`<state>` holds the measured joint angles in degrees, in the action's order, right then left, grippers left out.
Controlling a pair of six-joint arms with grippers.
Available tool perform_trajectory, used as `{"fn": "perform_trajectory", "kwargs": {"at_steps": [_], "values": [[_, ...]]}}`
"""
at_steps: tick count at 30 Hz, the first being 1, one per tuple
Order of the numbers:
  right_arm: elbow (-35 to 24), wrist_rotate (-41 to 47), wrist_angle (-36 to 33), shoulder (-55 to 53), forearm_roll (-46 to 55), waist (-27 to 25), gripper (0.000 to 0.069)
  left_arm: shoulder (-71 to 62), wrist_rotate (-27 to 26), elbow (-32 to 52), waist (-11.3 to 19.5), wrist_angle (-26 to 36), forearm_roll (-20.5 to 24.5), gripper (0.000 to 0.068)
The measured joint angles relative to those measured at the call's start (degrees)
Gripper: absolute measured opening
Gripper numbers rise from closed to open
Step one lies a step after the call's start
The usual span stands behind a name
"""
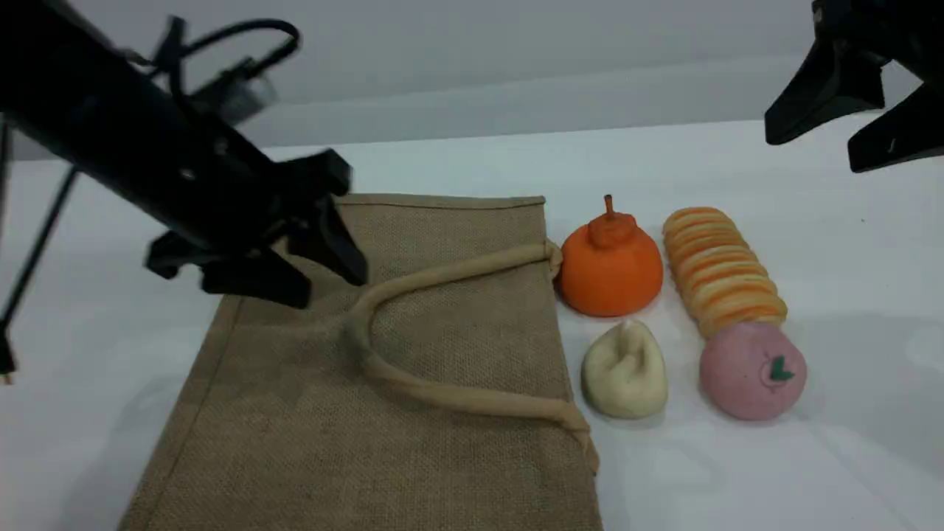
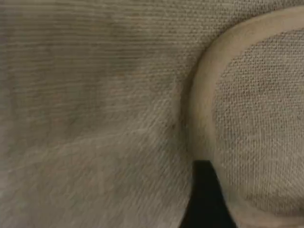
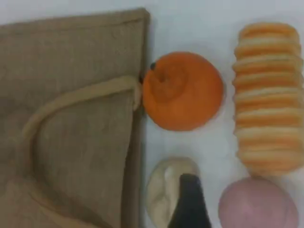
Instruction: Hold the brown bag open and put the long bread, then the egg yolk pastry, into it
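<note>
My left gripper [image 1: 324,284], jaws parted, over the flat coarse-woven jute brown bag [image 1: 457,339], its ropey loop handle [image 1: 457,271], lumpy cream egg yolk pastry [image 1: 625,372] just right of it, ridged striped long bread [image 1: 723,269] beyond, my right gripper [image 1: 811,151] wide, aloft.

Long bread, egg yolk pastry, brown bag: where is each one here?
long bread [image 1: 723,271]: scene view, on its middle ridges.
egg yolk pastry [image 1: 624,372]: scene view, on its rounded body.
brown bag [image 1: 464,332]: scene view, on bare weave.

Table [image 1: 848,295]: brown bag [image 1: 332,442], long bread [image 1: 723,269], egg yolk pastry [image 1: 625,371], orange dome [image 1: 611,265], pink ball [image 1: 751,371].
</note>
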<state>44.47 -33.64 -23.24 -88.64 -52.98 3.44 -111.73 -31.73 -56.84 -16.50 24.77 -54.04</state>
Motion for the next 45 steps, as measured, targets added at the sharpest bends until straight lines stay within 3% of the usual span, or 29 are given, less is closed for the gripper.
{"fn": "perform_trajectory", "kwargs": {"at_steps": [6, 11, 19, 29, 33, 39, 45], "values": [[0.0, 0.0, 0.0, 0.0, 0.2, 0.0, 0.0476, -5.1, 3.5, -3.8, -1.5, 0.2, 2.6, 0.043], [0.0, 0.0, -0.1, 0.0, 0.2, 0.0, 0.0476, -6.5, 8.3, -4.1, -1.5, 0.1, 7.6, 0.0426], [0.0, 0.1, -0.1, 0.0, 0.2, 0.0, 0.0476, -7.5, 8.8, -5.5, -1.6, -1.4, 7.6, 0.0412], [0.0, 0.1, 0.2, 0.0, 0.2, 0.0, 0.0476, -12.4, 10.0, -7.9, -4.3, -2.5, 9.0, 0.0407], [0.0, 0.1, 0.2, 0.0, 0.2, 0.0, 0.0476, -12.8, 10.8, -7.9, -4.3, -2.7, 9.1, 0.0339], [0.0, 0.1, 0.2, 0.0, 0.2, 0.0, 0.0476, -12.9, 12.3, -7.9, -4.3, -2.9, 9.1, 0.0089], [0.0, 0.1, 0.2, 0.0, 0.2, 0.0, 0.0476, -11.6, 12.2, -7.9, -4.3, -1.8, 9.5, 0.0086]]}}
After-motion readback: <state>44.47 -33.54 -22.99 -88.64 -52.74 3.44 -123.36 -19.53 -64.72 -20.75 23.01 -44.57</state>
